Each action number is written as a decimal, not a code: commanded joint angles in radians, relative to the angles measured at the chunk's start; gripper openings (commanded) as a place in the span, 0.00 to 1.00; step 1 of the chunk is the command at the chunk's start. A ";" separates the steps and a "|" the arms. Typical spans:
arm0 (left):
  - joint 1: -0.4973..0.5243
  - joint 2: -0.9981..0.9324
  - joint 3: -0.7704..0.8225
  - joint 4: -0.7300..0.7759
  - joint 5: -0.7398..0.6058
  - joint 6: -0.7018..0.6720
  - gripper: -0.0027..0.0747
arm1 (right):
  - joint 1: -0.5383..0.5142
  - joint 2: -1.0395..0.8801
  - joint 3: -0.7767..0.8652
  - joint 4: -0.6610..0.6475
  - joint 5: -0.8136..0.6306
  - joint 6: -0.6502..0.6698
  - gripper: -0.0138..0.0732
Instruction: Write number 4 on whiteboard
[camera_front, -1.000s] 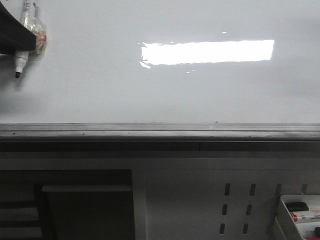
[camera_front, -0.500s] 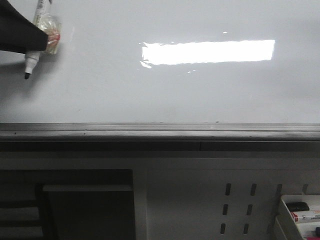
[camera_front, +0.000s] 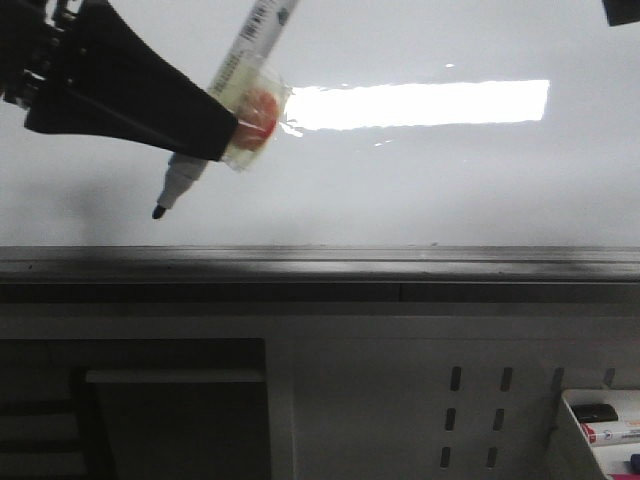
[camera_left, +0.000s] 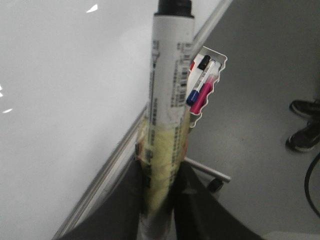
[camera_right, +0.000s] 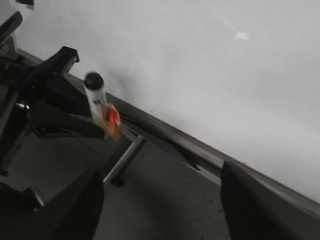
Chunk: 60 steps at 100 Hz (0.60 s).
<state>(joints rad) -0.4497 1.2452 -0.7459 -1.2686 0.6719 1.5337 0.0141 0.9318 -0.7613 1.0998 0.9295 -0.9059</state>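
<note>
The whiteboard (camera_front: 420, 180) fills the upper half of the front view, glossy white with a bright rectangular glare. No number 4 is in view on it. My left gripper (camera_front: 225, 135) is shut on a white marker (camera_front: 240, 75) wrapped in yellowish tape. The marker slants down to the left, and its black tip (camera_front: 157, 211) hangs over the board's lower left, just above the grey ledge (camera_front: 320, 262); whether it touches I cannot tell. In the left wrist view both fingers clamp the marker (camera_left: 170, 100). My right gripper (camera_right: 160, 200) stands open and empty, off to the side, facing the board (camera_right: 210, 65) and the marker (camera_right: 97, 100).
Below the ledge is a grey perforated panel (camera_front: 420, 400). A white tray (camera_front: 600, 420) with spare markers hangs at the lower right, also seen as the tray (camera_left: 205, 85) in the left wrist view. A dark corner (camera_front: 622, 10) juts in at the top right. Shoes (camera_left: 305, 125) stand on the floor.
My left gripper has moved right and downward with the marker, which now tilts less steeply. The tip has gone from the far left edge towards the lower left of the board.
</note>
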 joint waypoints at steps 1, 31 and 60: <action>-0.094 -0.031 -0.040 0.007 -0.105 -0.004 0.01 | -0.004 0.055 -0.088 0.077 0.076 -0.029 0.67; -0.290 -0.031 -0.078 0.076 -0.346 -0.006 0.01 | -0.003 0.216 -0.240 0.080 0.252 -0.029 0.67; -0.315 -0.025 -0.096 0.080 -0.410 -0.006 0.01 | 0.104 0.281 -0.313 0.063 0.225 -0.029 0.67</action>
<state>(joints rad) -0.7561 1.2413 -0.8092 -1.1691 0.2986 1.5337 0.0813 1.2145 -1.0263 1.1072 1.1670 -0.9215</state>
